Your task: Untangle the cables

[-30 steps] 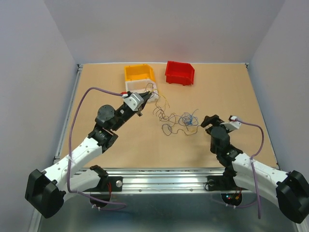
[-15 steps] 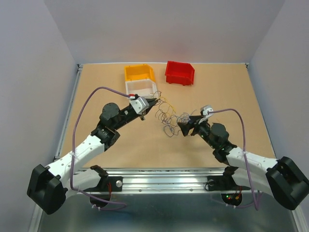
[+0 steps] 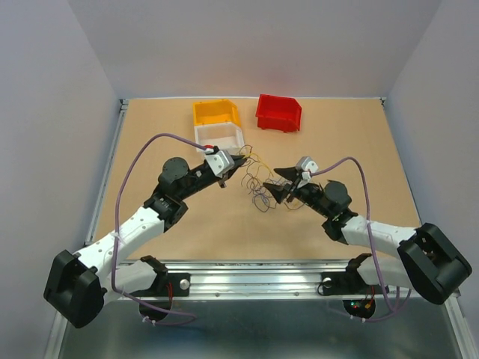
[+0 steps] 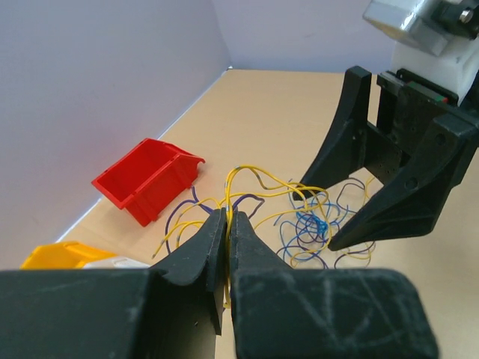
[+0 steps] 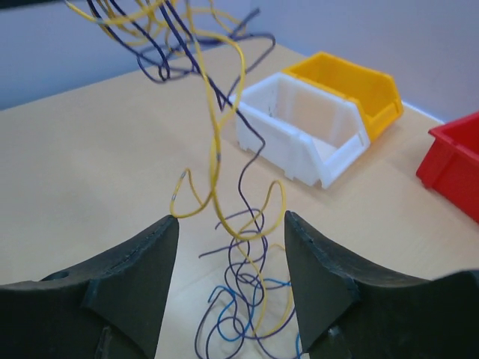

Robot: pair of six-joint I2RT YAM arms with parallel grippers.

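Note:
The cables are a tangle of thin curly yellow, blue and dark purple wires at mid-table. My left gripper is shut on a yellow wire, which rises from between its fingertips and loops over to the tangle. My right gripper is open at the right side of the tangle, jaws wide apart. In the right wrist view yellow and purple strands hang lifted between its fingertips, with blue loops lying on the table below. The right gripper's fingers show in the left wrist view.
A white bin stands just behind the left gripper, with a yellow bin behind it and a red bin to the right. The bins also show in the right wrist view. Lilac arm cords arch above both arms.
My right arm has swung left from the right side of the table to the tangle, its gripper open. My left gripper has shifted slightly right, still holding the yellow wire.

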